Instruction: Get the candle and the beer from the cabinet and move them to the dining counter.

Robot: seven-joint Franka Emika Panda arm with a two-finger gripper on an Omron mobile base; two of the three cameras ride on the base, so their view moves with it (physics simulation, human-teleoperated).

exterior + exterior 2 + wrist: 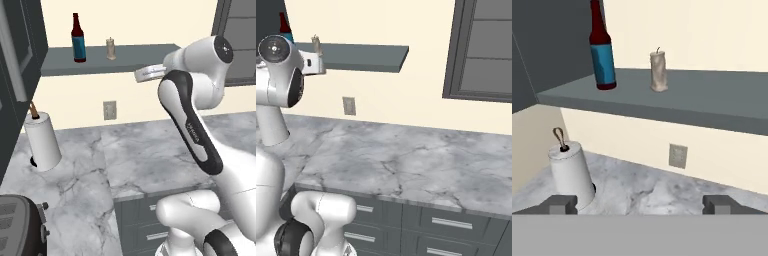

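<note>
The beer [78, 40], a dark reddish-brown bottle with a blue label, stands upright on the slate-grey cabinet shelf [145, 54]. The short beige candle [110, 48] stands just right of it, apart from the bottle. In the hand view the beer [602, 50] and the candle [658, 71] are ahead and above. My gripper [641, 204] is open, with nothing between its fingertips [560, 204]. It hovers in front of the shelf edge [144, 74], right of the candle and slightly lower. From the right, the candle [317, 45] peeks over my hand. The dining counter is out of view.
A marble wall counter [150, 150] over dark drawers runs below the shelf. On it stand a white paper-towel roll [42, 140] at the left and a dark toaster [20, 227] at the near left. A wall outlet [110, 110] sits under the shelf, and a dark window frame [481, 50] is at the right.
</note>
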